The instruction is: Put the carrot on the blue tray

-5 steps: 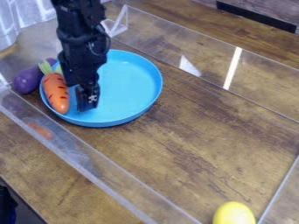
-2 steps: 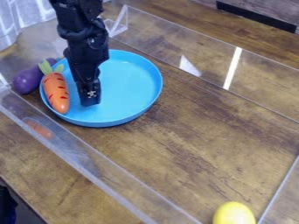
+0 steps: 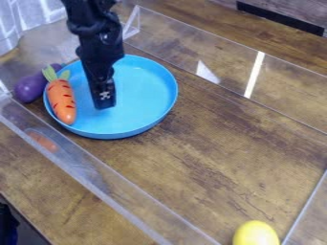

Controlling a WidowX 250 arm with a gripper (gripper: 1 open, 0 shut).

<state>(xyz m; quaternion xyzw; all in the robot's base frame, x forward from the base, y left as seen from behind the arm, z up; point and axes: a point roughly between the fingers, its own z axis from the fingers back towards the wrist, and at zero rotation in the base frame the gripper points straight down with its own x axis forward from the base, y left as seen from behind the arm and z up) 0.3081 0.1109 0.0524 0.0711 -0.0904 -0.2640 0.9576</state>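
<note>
The orange carrot (image 3: 60, 99) with its green top lies on the left side of the blue tray (image 3: 151, 96), the leafy end reaching over the rim toward the upper left. My black gripper (image 3: 102, 97) points down over the tray's middle-left, just right of the carrot and apart from it. Its jaws are open and hold nothing.
A purple eggplant (image 3: 26, 88) sits on the wooden table just left of the tray. A yellow lemon (image 3: 255, 233) lies at the bottom right. Clear plastic walls (image 3: 76, 177) border the work area at front and back.
The wrist has shifted slightly right above the tray, away from the carrot. The carrot has stayed where it was.
</note>
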